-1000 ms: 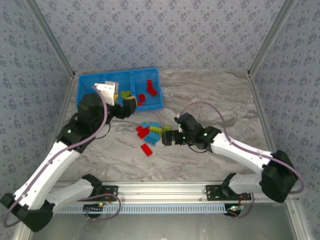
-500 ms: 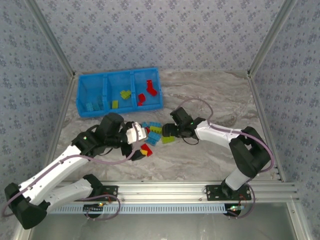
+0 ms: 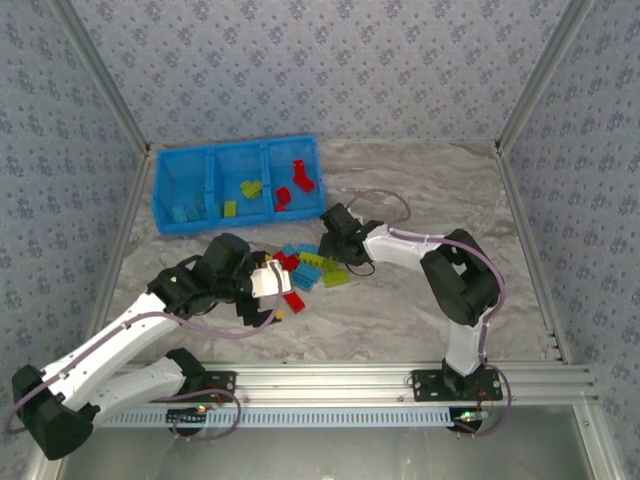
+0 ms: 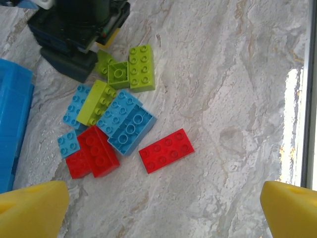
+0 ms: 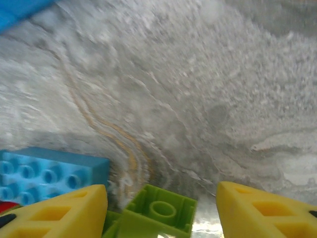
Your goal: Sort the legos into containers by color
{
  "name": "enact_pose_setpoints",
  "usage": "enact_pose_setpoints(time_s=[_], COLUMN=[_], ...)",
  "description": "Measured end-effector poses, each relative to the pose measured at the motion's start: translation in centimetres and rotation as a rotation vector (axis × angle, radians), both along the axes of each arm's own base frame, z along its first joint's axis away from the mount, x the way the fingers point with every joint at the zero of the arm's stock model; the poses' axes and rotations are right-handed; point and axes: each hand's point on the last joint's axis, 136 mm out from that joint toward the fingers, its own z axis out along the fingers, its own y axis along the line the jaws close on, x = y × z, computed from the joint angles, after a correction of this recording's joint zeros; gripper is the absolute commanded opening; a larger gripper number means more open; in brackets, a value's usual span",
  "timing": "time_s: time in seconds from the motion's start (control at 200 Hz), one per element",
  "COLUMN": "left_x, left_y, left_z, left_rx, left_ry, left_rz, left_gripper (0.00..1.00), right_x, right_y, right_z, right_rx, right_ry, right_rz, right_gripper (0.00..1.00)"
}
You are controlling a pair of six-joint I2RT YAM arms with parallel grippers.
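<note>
1. A grey-veined marble surface [image 3: 400,320] lies inside walls [image 3: 300,60] papered in a blue-grey pattern, with a metal frame [image 3: 330,378] along the near edge.
2. From above, the blue tray [image 3: 180,180] sits at 10 o'clock. It holds light blue bricks [image 3: 185,212] in the left compartment, lime bricks [image 3: 250,188] in the middle and red bricks [image 3: 300,178] in the right.
3. The loose pile [image 3: 305,270] lies near the centre, with the left tool [image 3: 272,295] at its 8 o'clock and the right tool [image 3: 337,250] at its 1 o'clock.
4. The left wrist view adds that the left tool's yellow fingers [image 4: 29,210] are spread wide and hold nothing. A single red brick [image 4: 166,150] lies at the pile's 4 o'clock.
5. In the right wrist view the right tool is closing. A lime brick [image 5: 158,213] sits between its fingers [image 5: 267,210] with a gap on each side.
</note>
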Motion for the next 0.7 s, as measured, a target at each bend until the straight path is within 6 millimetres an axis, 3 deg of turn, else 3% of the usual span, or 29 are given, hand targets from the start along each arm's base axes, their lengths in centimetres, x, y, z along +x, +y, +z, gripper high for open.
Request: enact_pose_setpoints(time_s=[0.23,0.38,0.45,0.55,0.625,0.7], left_x=[0.4,1.0,2.4,5.1,7.3,9.3], left_y=[0.3,0.6,1.0,2.4,4.5,7.0], left_z=[-0.1,-0.1,0.3,2.1,4.0,6.3], left_rx=[0.016,0.028,0.016,-0.057,-0.141,-0.246], left_ry=[-0.013,-0.036,-0.071,-0.109,-0.121,-0.134], left_rz=[0.018,0.052,0.144,0.348,0.533,0.7], left_gripper=[0.99,0.99,0.99,0.98,0.96,0.95], right_x=[-0.4,-1.2,-1.2,-2.1,-3.5,-3.2], right_y=[-0.6,-1.8,-1.3,1.6,4.0,5.3], right_z=[0.0,1.6,4.4,11.4,16.3,19.5], right_rx=[-0.008,-0.013,0.0,0.07,0.163,0.233], right_ry=[0.011,-0.03,-0.131,-0.405,-0.586,-0.69], right_rz=[-0.039,-0.04,0.018,0.187,0.312,0.386], right_gripper=[0.26,0.21,0.19,0.19,0.19,0.19])
